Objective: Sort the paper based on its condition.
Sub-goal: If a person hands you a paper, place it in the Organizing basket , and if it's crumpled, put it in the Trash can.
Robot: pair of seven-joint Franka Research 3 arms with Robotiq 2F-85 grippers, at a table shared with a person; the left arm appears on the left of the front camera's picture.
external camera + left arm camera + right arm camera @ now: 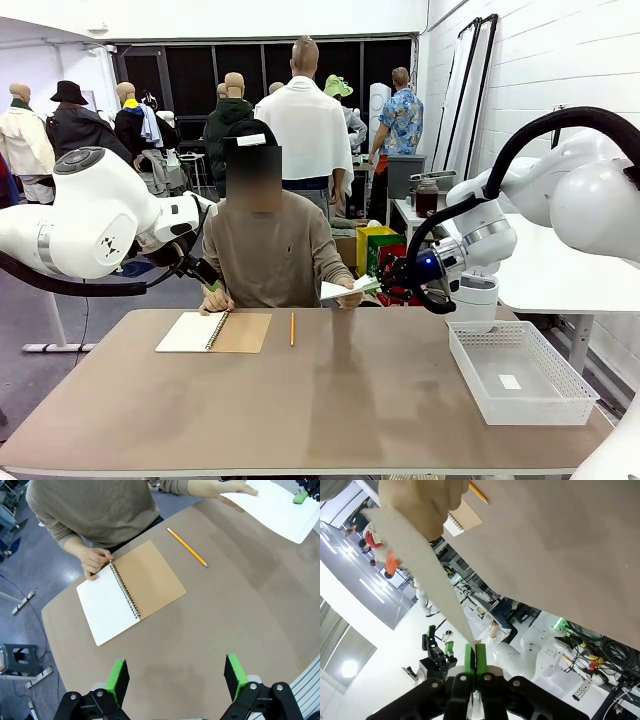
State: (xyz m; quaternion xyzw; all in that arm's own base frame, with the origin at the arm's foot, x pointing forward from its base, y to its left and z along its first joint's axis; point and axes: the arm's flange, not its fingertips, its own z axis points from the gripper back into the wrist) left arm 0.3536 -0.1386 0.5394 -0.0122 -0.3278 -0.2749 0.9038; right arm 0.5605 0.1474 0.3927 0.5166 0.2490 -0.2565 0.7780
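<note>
From the front, my right hand (383,280) pinches one edge of the paper (343,290), held in the air over the far side of the table (350,400), with the person's hand (350,298) on its other edge. Through my left wrist, my left hand (176,677) hangs above the table with its fingers spread wide and nothing between them, over an open notebook (150,580) (a pencil (187,547) lies just beside it). Through my right wrist, the green pads (470,661) are pressed together on the sheet's corner.
</note>
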